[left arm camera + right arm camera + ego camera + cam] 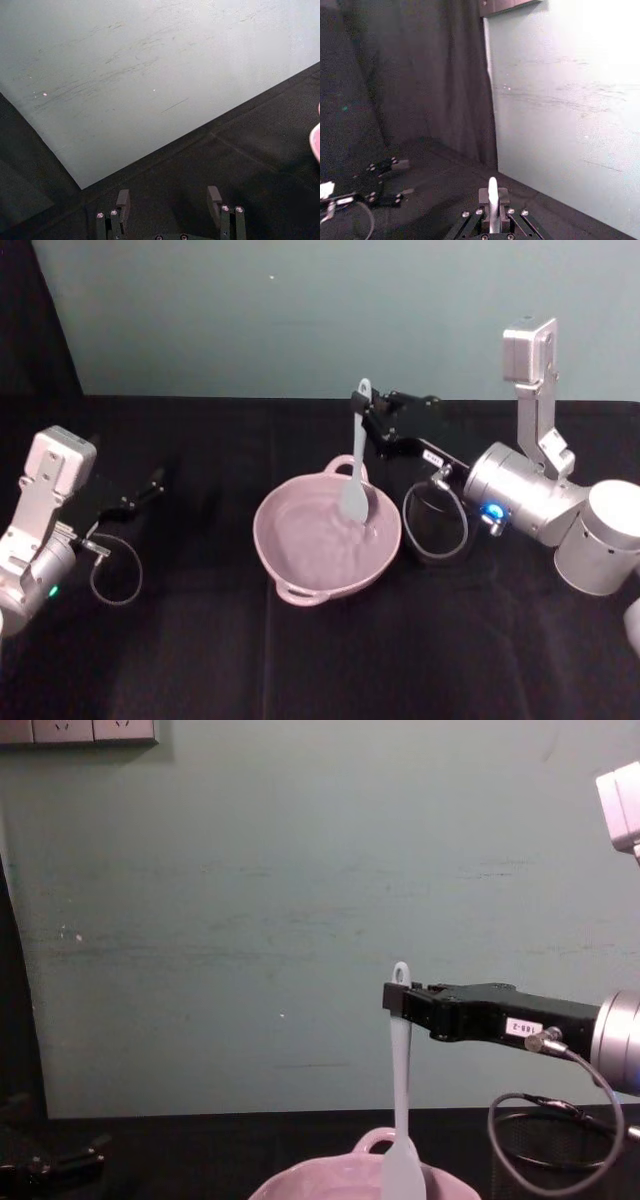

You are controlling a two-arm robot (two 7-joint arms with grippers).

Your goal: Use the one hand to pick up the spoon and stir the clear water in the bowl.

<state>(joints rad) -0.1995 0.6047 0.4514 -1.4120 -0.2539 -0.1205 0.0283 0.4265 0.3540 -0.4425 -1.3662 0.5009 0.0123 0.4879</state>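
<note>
Lit softly and evenly in the head view, with a dull sheen on the bowl at centre and almost no detail on the black surface along the bottom. Burned out to white glare on the wall at upper right of the right wrist view; sank into gloom across the curtain at left.

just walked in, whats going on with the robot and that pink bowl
The right gripper is shut on the spoon near the top of its handle, holding it upright with the blade down inside the bowl, toward the far rim. The left gripper is parked at the far left, fingers open. A black mesh cup stands right of the bowl.
</note>
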